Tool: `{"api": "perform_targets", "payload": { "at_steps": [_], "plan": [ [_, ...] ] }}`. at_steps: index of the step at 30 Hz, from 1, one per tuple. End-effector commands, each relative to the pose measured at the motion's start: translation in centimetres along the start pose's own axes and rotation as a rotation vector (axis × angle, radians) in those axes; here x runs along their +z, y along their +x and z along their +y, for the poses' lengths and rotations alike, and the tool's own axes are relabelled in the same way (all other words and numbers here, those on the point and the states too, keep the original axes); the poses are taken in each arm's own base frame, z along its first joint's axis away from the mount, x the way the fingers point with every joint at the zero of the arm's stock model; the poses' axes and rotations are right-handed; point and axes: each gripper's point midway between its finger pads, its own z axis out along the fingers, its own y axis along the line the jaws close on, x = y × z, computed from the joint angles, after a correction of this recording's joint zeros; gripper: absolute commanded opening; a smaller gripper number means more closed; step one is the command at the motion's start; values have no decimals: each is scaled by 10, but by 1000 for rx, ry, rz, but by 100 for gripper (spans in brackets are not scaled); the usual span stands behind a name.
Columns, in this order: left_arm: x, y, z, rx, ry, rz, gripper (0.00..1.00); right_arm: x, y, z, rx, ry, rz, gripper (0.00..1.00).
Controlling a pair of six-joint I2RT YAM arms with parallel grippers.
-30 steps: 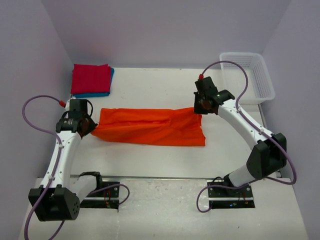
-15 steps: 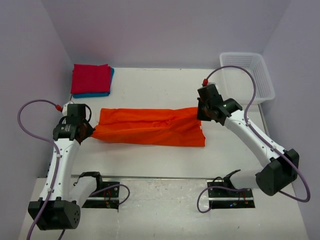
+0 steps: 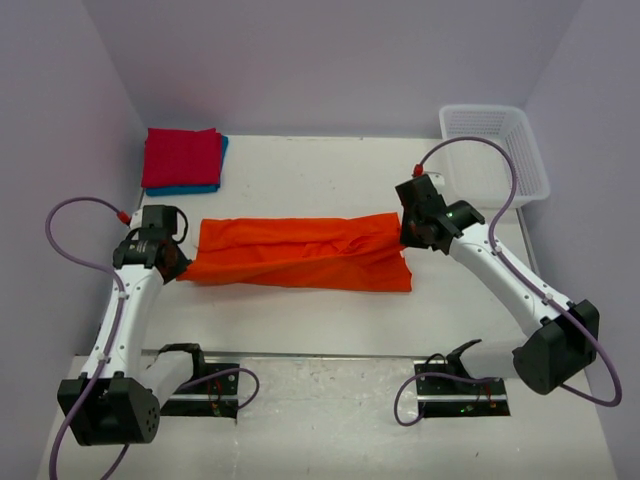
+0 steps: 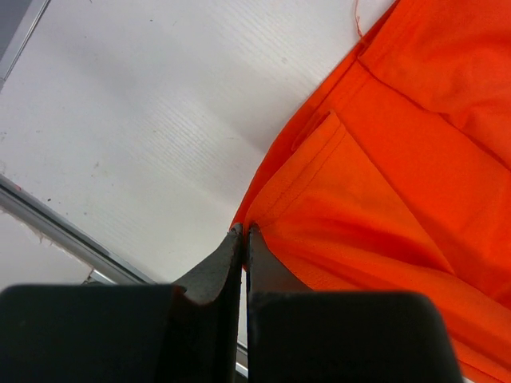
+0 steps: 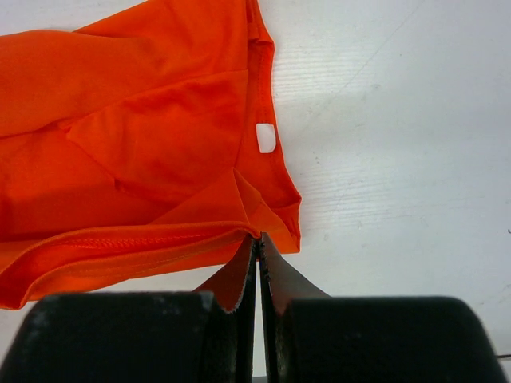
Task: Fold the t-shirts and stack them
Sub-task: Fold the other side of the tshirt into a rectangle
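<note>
White counter (image 3: 320,180) holds the red tee (image 3: 182,157) folded atop the blue tee (image 3: 192,189) at its far left corner, while mid-counter the orange tee (image 3: 300,255), a half-folded band, lies stretched between left gripper (image 3: 178,262) and right gripper (image 3: 405,236), each clamped on an end, its final folds and stacking apparently not yet done.

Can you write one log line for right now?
left pincer: shut on orange t-shirt, left end | right pincer: shut on its right end | stack: red t-shirt on blue t-shirt, far left
</note>
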Motion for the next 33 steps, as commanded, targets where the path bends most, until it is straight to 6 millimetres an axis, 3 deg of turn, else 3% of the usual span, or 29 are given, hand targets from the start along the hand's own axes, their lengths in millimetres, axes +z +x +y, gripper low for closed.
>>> {"api": "perform_targets", "payload": {
  "at_steps": [1,7,16,22,33],
  "plan": [
    [-4,-17,4,10,-31,-57,0,-8,-13,-7,16,35,-51,0],
    [4,-24,-5,14,-28,-52,0,7,-16,9,-6,17,-16,0],
    [32,-33,-20,49,-93,16,0,28,-47,33,-20,1,5,0],
    [44,-29,-26,24,-125,73,0,50,-49,38,-42,22,51,0],
    [65,-52,-48,-38,-123,35,0,72,-65,40,-44,32,64,0]
  ]
}}
